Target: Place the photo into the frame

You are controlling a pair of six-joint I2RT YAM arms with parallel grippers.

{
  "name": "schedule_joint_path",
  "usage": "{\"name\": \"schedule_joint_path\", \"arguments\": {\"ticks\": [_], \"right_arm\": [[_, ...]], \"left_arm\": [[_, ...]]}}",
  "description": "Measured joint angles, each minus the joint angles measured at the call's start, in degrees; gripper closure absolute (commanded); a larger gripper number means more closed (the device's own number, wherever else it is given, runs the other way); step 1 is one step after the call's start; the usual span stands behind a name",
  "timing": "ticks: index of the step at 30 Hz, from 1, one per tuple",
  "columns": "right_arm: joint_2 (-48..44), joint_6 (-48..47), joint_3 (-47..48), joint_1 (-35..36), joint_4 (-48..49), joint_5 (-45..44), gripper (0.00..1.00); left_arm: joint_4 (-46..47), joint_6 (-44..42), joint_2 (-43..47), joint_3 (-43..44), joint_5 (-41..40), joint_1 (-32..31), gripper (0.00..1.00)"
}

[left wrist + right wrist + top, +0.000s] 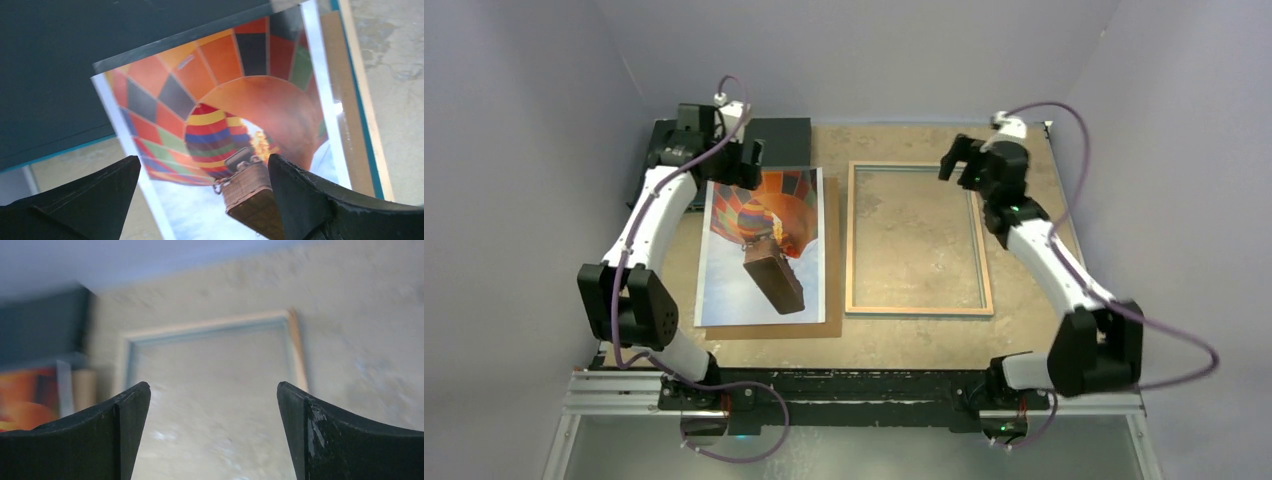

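Left pincer [742, 160]: jaws spread wide, nothing between them; it hangs over the far edge of the photo [759, 250], not touching it as far as the wrist view shows; a dark box [779, 138] sits just behind it at the far-left corner.

Photo: lies flat, print up, on a brown board [832, 262] that shows along its right and near edges; long axis runs far-to-near, only slightly skewed; from the left pincer it lies below and toward the arm bases.

Frame [919, 308]: flat on the counter [904, 340], just right of the board, a narrow strip of counter between them; empty, counter visible through the opening; long axis far-to-near, close to parallel with the photo's; wood-coloured side up.

Right pincer [961, 160]: jaws wide apart, holding nothing; it hovers above the frame's far-right corner; its wrist view is blurred.

Judgement: left arm is nearer the photo, right arm nearer the frame; the coming move turns on carrying the photo rightward across that short gap, with little turning needed since the axes about agree; a thin sheet lying flat offers little edge to pinch, so the pick-up may be awkward.

Surface: mottled tan, stone-look, matt; room: plain pale walls [874, 50] on three sides.
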State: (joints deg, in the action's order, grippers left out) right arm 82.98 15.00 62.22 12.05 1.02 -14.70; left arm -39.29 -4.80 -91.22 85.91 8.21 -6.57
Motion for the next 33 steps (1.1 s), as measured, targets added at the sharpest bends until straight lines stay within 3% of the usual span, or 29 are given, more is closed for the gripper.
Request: {"name": "schedule_joint_path", "arguments": {"ticks": [2, 5, 8, 11, 17, 22, 33], "right_arm": [[-6.7, 5.1, -4.3, -4.1, 8.3, 10.3, 0.01], [-4.6, 7.8, -1.3, -5.9, 13.0, 16.2, 0.01], [2.9, 8.7, 1.0, -0.1, 15.9, 19.8, 0.01], [7.4, 10.3, -3.5, 7.2, 15.3, 22.9, 0.06], [9.0, 13.1, -7.0, 19.9, 13.4, 26.5, 0.09], [11.1, 14.4, -5.4, 23.5, 15.4, 28.0, 0.08], [22.5, 14.5, 0.0, 28.2, 12.9, 25.9, 0.07]], "left_arm": [[-1.6, -0.9, 0.1, 1.2, 0.1, 2.5, 0.0], [-4.1, -2.3, 0.3, 2.8, 0.6, 6.3, 0.0], [-5.9, -3.5, 0.6, 3.1, 1.5, 10.3, 0.0], [-7.3, -5.2, 0.7, 3.0, 2.1, 14.6, 0.03], [-8.3, -8.4, 0.7, 1.1, 3.0, 21.1, 0.19], [-8.8, -11.4, 0.7, -2.0, 4.1, 24.5, 0.36], [-4.9, -15.9, 0.7, -11.7, -0.4, 26.9, 0.47]]}}
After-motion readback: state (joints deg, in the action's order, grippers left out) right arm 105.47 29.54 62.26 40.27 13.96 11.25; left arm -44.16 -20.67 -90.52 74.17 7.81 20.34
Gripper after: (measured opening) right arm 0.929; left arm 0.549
